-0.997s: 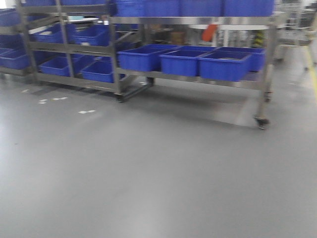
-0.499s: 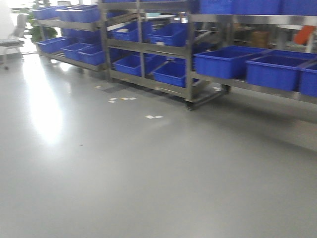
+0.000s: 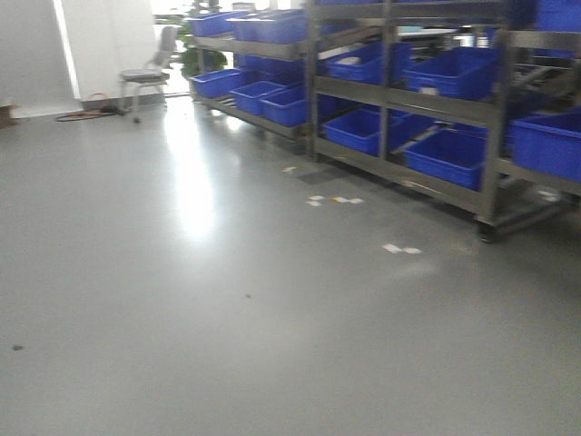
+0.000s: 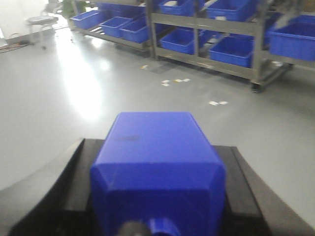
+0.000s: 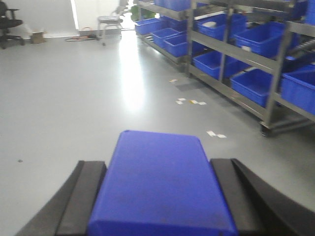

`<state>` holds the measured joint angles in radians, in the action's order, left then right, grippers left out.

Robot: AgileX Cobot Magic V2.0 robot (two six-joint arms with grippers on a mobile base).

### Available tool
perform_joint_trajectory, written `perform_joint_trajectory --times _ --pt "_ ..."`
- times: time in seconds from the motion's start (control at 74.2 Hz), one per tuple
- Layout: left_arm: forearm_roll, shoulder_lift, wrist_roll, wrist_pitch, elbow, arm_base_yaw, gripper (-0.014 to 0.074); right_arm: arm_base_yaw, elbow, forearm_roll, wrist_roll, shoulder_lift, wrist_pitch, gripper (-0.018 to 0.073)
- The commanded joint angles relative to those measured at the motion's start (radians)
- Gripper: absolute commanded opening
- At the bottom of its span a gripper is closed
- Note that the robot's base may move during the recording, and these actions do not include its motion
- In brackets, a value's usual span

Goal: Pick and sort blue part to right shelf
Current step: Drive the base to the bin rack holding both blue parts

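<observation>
While blue bins [image 3: 445, 154] are seen on metal shelves [image 3: 388, 86] along the floor's [image 3: 227, 318] far right edge, a blue part [image 4: 152, 142] is pinched in the left gripper [image 4: 158, 172], and a second blue part [image 5: 160, 167] is clamped in the right gripper [image 5: 160, 196].

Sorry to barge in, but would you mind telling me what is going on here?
The robot is out on a grey workshop floor with a load in each arm. Its left pincer is shut on a blue part, and its right pincer grips another blue part. Ahead to the right stand metal racks of blue bins, so neither part is shelved yet.
</observation>
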<state>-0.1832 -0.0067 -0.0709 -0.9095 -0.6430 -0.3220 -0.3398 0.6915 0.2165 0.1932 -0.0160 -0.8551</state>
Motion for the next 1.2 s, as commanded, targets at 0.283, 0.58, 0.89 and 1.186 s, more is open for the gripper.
perform_joint_trajectory --times 0.283,0.58,0.89,1.186 --pt "-0.004 -0.008 -0.002 0.086 -0.025 -0.005 0.0249 0.004 0.024 0.016 -0.006 -0.022 0.089 0.012" --pt "-0.004 -0.008 -0.002 0.086 -0.025 -0.005 0.0249 0.004 0.024 0.016 -0.006 -0.022 0.089 0.012" --pt "0.0 -0.008 -0.002 0.086 -0.025 -0.005 0.0249 0.004 0.024 0.016 -0.006 -0.022 0.089 0.012" --pt "0.0 -0.008 -0.002 0.086 -0.025 -0.005 0.0249 0.004 0.024 0.016 -0.006 -0.022 0.089 0.012"
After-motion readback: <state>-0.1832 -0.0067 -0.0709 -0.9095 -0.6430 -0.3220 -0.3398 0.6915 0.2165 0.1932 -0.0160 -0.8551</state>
